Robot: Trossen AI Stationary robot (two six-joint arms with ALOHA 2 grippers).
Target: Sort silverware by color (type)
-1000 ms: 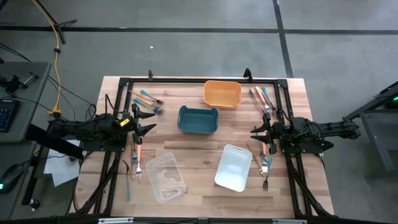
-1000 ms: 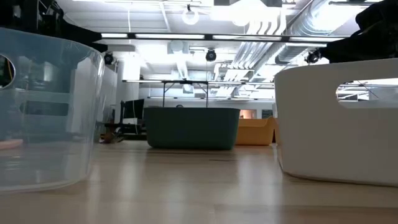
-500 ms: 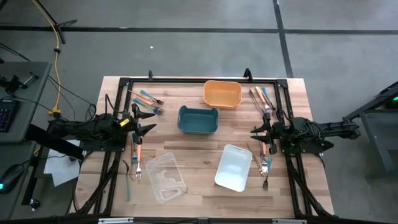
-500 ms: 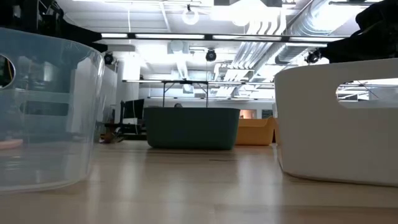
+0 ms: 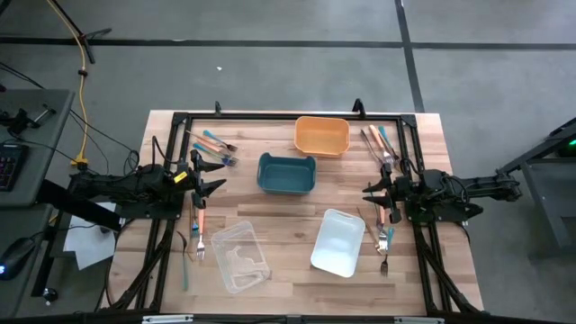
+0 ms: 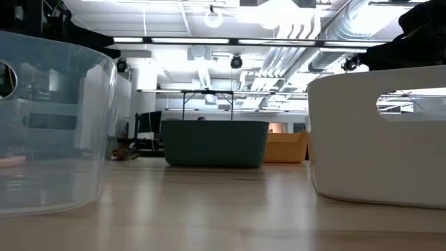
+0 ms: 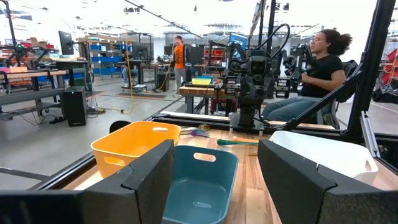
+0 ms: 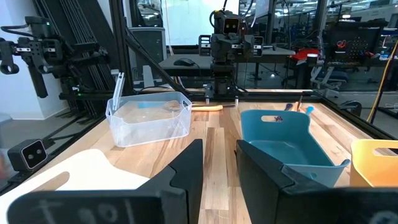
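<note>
The silverware lies in four loose groups on the wooden table: far left (image 5: 214,148), near left (image 5: 198,225), far right (image 5: 380,142) and near right (image 5: 383,236). It has salmon, teal and dark handles. My left gripper (image 5: 212,186) is open and empty at the table's left side, between the two left groups. It points toward the teal bin (image 5: 286,174). My right gripper (image 5: 368,193) is open with a narrower gap and empty at the right side, over the right-hand silverware. The wrist views show the left gripper (image 7: 215,180) and the right gripper (image 8: 219,168) holding nothing.
An orange bin (image 5: 321,135) stands at the far middle, and the teal bin stands just nearer than it. A clear bin (image 5: 239,256) and a white bin (image 5: 337,241) stand near the front. A black frame runs around the table. A person (image 7: 320,68) sits beyond the right side.
</note>
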